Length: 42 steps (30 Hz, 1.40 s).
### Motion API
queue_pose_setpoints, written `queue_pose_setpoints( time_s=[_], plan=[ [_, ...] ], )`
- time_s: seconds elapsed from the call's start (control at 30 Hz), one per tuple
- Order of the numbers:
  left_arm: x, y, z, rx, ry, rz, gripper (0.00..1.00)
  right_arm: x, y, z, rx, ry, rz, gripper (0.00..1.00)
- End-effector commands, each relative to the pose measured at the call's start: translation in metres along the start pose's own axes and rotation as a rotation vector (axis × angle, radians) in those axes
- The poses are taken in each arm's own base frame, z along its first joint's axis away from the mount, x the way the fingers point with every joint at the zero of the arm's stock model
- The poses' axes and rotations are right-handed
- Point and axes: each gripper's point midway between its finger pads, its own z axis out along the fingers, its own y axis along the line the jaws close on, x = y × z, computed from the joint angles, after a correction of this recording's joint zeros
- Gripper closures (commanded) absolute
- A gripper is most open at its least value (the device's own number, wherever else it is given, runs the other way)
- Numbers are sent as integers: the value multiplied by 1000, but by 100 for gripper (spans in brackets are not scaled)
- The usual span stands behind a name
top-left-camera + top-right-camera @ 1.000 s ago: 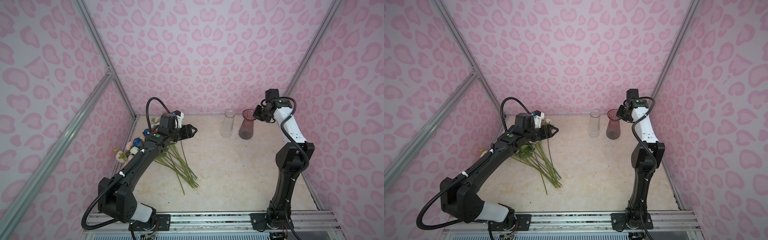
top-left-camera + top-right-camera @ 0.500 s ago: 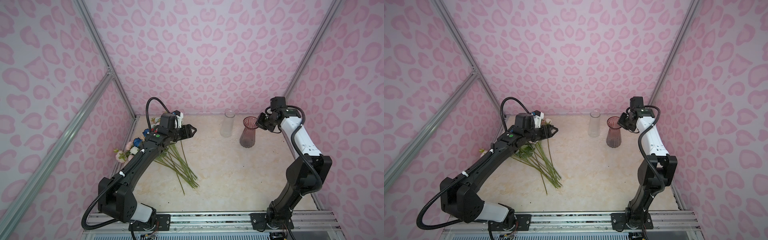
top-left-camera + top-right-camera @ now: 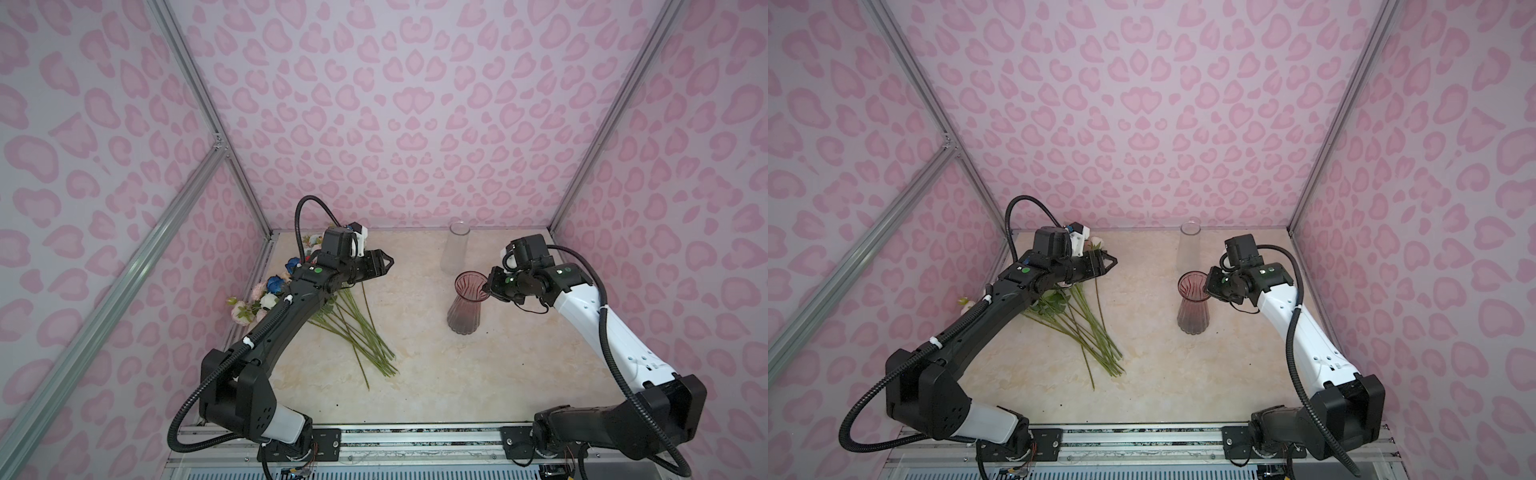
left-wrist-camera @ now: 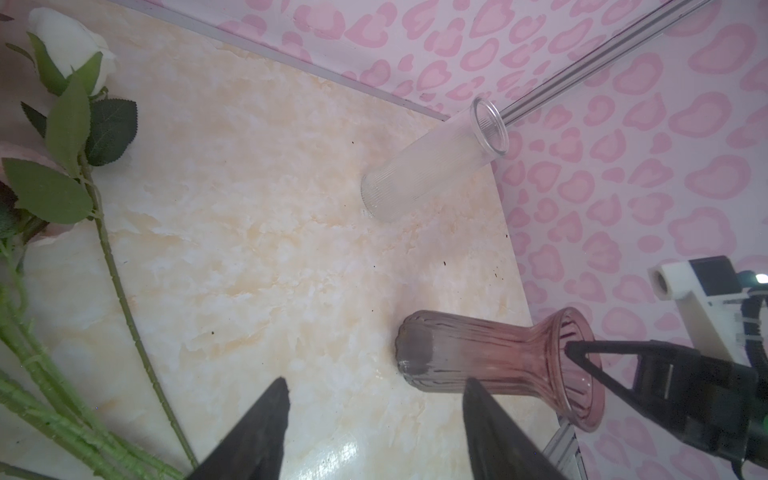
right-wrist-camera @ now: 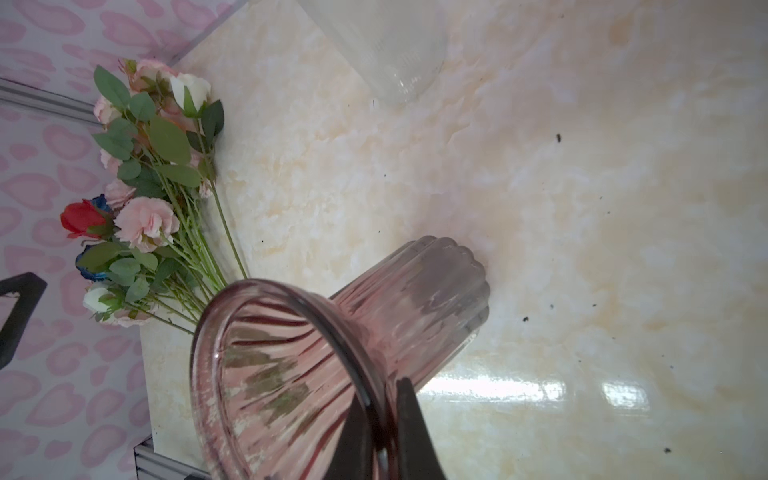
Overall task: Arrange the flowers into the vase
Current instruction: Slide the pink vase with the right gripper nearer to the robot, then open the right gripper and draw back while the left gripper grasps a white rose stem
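Pink vase [image 3: 463,316] pulled away from clear vase [image 3: 456,249], right gripper [image 3: 487,286] clamped on rim. Left gripper [image 3: 388,262] unmoved over flowers [image 3: 353,328], jaws apart.

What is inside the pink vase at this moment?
None of the flowers is inside the pink vase. Only one finger of the right gripper, shut on the rim, reaches in. This finger hides a part of the inner wall.

Both top views: high over worktop [image 3: 436,374] front edge, tilted down toward back edge, whole cell, nearly same frame. Left wrist: high above worktop, looks across at pink vase [image 4: 490,357] and clear vase [image 4: 424,166]. Right wrist: tight on pink vase rim, facing flowers [image 5: 145,220] at left edge. Wrist views share both vases.
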Motion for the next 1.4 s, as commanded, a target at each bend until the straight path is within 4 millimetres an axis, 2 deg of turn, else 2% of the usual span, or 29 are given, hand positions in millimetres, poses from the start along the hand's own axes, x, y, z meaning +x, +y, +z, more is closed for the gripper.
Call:
queue_pose_setpoints(
  time_s=[0.0,0.17,0.3,0.37,0.47,0.5,0.6,0.8,0.97,1.13,1.23,1.33,1.37],
  plan=[
    [0,-1,2,10,1,3,33,-13,29,1,-89,-89,-13,100],
    [2,2,7,2,13,0,32,0,43,11,-117,-42,-34,100],
    [2,2,7,0,19,6,32,2,48,16,-108,-14,-56,100],
    [2,4,7,-11,17,14,32,-2,51,17,-101,-8,-67,92],
    [1,6,7,-24,13,25,32,-6,55,19,-88,17,-103,86],
    [2,8,8,-29,16,26,32,-7,54,19,-77,20,-111,82],
    [3,14,11,-54,21,22,32,-9,51,19,-56,19,-128,80],
    [6,23,19,-85,37,17,32,-10,43,18,-52,16,-123,71],
    [5,26,20,-102,37,29,33,-12,39,14,-52,13,-126,70],
    [3,34,19,-143,27,40,33,-18,30,0,-6,-24,-142,64],
    [4,51,25,-221,31,12,35,-23,30,-18,8,-68,-173,63],
    [19,87,44,-347,85,-16,42,-33,32,-49,25,-152,-232,63],
    [13,92,48,-381,87,-10,46,-36,31,-58,33,-185,-239,64]
  ],
)
